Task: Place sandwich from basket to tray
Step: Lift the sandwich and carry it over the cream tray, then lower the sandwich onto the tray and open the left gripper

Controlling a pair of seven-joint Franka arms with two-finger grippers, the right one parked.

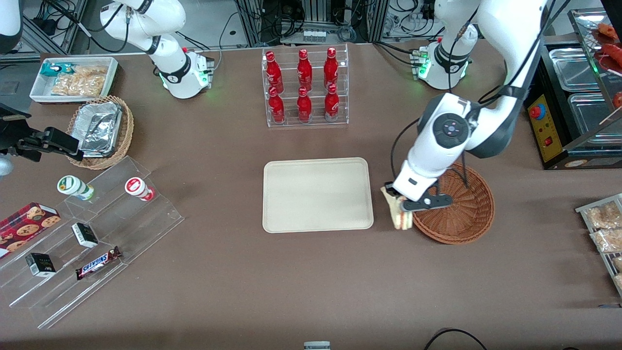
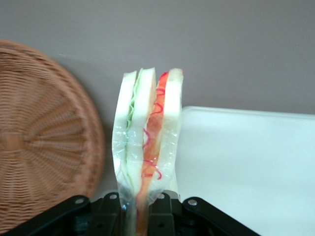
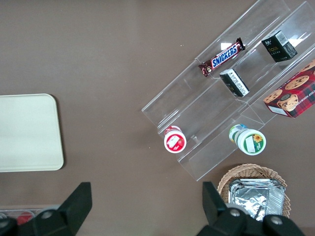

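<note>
Gripper point(image 1: 399, 206) clamped on sandwich point(image 1: 401, 214), holding it above the table point(image 1: 311, 282) | sandwich hangs between tray point(image 1: 318, 194) and basket point(image 1: 461, 214) | tray bare, lying just beside sandwich | basket holds nothing

Legible text: "SNICKERS" in blue letters on white, on the brown chocolate-bar wrapper point(image 1: 98, 262) lying on the clear acrylic stepped display stand point(image 1: 92, 243), toward the parked arm's end of the table, well apart from the left arm's gripper point(image 1: 399, 206). Other labels unreadable.
</note>
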